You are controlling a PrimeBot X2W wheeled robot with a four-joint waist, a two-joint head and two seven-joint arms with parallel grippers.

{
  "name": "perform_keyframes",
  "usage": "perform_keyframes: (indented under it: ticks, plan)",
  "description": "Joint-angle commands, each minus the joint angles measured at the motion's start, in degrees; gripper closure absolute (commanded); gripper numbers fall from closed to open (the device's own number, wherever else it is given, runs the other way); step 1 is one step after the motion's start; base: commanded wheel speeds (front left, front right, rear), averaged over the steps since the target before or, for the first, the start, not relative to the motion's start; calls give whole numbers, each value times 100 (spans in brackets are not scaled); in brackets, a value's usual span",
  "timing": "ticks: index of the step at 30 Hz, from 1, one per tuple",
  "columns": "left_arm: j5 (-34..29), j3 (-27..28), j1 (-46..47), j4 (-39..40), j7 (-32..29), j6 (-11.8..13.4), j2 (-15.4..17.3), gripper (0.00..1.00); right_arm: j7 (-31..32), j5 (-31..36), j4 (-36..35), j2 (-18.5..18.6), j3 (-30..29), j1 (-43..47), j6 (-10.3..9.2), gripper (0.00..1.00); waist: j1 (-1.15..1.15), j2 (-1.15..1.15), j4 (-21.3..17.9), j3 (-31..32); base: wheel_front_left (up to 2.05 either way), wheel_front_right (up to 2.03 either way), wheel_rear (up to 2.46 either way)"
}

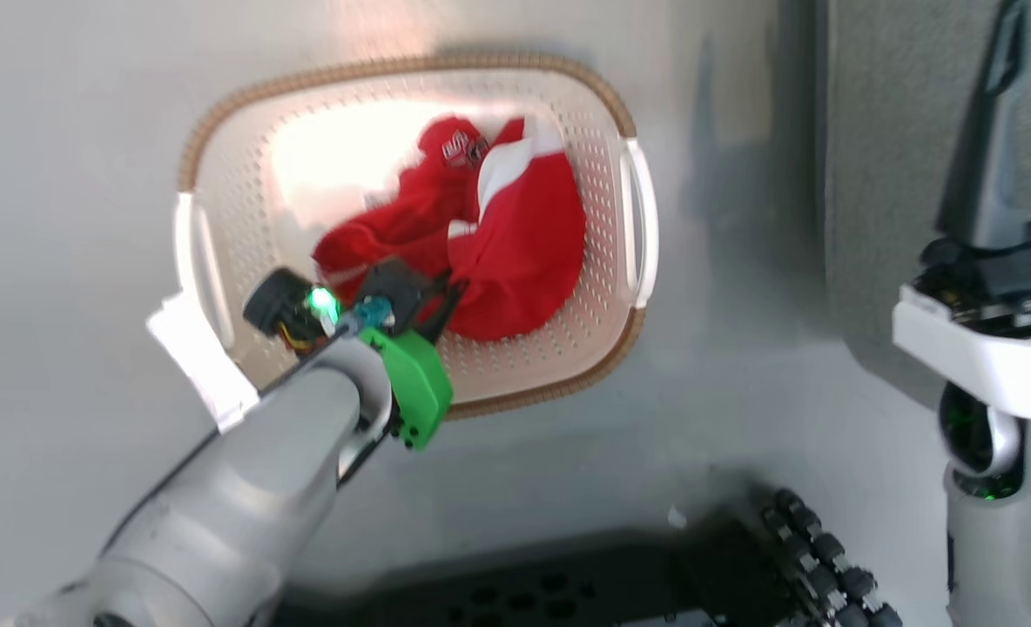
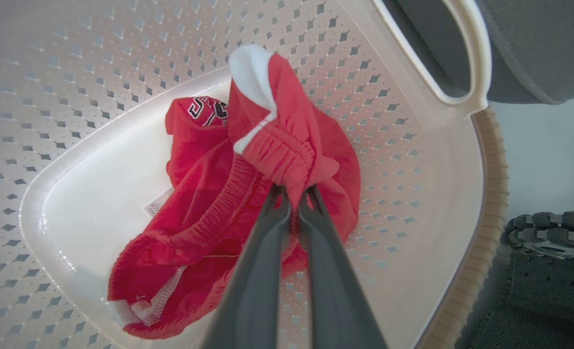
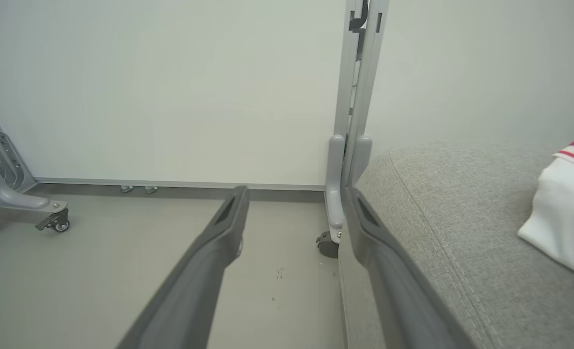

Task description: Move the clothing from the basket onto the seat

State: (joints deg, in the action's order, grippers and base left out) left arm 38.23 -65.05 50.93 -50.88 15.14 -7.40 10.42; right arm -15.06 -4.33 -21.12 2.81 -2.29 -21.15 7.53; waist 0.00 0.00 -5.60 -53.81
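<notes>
The cream basket (image 1: pixel 629 340) stands on the grey floor, holding red clothing (image 1: pixel 515 252) with white trim. My left gripper (image 1: pixel 443 300) reaches into it from the lower left. In the left wrist view my left gripper (image 2: pixel 294 193) is shut on a bunched fold at the elastic waistband of the red clothing (image 2: pixel 287 145), inside the basket (image 2: pixel 413 97). My right gripper (image 1: pixel 999 104) hangs at the right beside the grey seat (image 1: pixel 899 131). In the right wrist view it (image 3: pixel 297 194) stands open and empty next to the seat (image 3: pixel 452 228), where a white garment with red stripes (image 3: pixel 566 208) lies.
A white strip is attached to my left arm at the basket's left. My dark base (image 1: pixel 568 583) and its roller wheel (image 1: pixel 829 557) sit below the basket. A metal frame post on castors (image 3: pixel 352 121) stands by the seat's corner, before a pale wall.
</notes>
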Motion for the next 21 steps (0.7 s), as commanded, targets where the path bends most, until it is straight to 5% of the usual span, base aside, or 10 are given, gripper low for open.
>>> perform_keyframes:
  ticks: [1,21]
  plan:
    - [-64,86,-265,69,0,-14,30,100,-17,-21,96,16,35,153,-8,0,0,0,280,1133,0,0,0]
    - [-892,2804,-2881,1374,1,-13,-277,100,-17,-311,1529,19,715,1930,-8,0,0,0,154,4508,0,0,0]
